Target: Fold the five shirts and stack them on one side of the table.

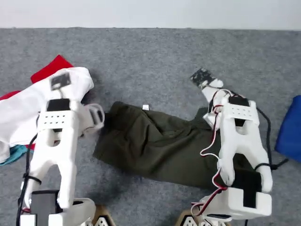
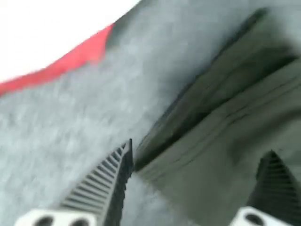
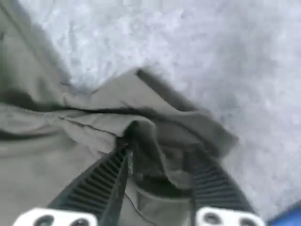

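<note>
A dark olive shirt (image 1: 155, 143) lies crumpled across the middle of the grey table. My left gripper (image 1: 96, 115) hangs at its left edge; in the left wrist view the left gripper (image 2: 193, 183) stands open, with the olive shirt's hem (image 2: 225, 141) running between its fingers. At the shirt's far right corner my right gripper (image 1: 209, 106) is low on the cloth. Seen from its own wrist, the right gripper (image 3: 160, 179) is partly open around a bunched fold of the olive shirt (image 3: 56, 141).
A pile at the left edge holds a white shirt (image 1: 28, 106), a red shirt (image 1: 51, 68) and a teal shirt (image 1: 11, 154). A blue shirt (image 1: 289, 127) lies at the right edge. Bare grey table (image 1: 150, 61) stretches behind the olive shirt.
</note>
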Controlling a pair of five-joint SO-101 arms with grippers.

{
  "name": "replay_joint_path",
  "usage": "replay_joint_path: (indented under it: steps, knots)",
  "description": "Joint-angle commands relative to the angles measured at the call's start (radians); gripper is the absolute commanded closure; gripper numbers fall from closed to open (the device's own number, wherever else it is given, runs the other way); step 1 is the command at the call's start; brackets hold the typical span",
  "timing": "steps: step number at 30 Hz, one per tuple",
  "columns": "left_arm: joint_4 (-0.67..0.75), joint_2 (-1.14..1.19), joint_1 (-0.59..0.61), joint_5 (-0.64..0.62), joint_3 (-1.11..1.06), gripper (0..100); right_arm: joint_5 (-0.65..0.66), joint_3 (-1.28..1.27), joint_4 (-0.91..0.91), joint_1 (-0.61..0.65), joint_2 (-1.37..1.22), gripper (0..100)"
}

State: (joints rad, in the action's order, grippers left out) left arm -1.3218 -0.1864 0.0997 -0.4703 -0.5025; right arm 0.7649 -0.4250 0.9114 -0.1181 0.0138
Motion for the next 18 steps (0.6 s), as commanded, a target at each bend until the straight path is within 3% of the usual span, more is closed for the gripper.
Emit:
replay_joint_path:
  steps: [1, 6, 10, 12, 18]
  knots:
    - [0.118, -0.012, -0.098, -0.02, 0.042, 61, -0.038, 0.101, 0.068, -0.005, 0.065, 76.9]
    - [0.296, 0.035, -0.195, 0.02, 0.036, 61, -0.037, 0.123, 0.085, -0.01, 0.068, 80.1]
    - [0.338, 0.218, -0.201, 0.084, 0.104, 61, -0.037, 0.123, 0.12, -0.024, 0.076, 80.1]
    - [0.318, 0.311, -0.181, 0.094, 0.177, 61, -0.035, 0.124, 0.147, -0.027, 0.077, 80.1]
    - [0.069, 0.574, -0.189, 0.097, 0.473, 61, -0.035, 0.121, 0.157, -0.039, 0.077, 80.1]
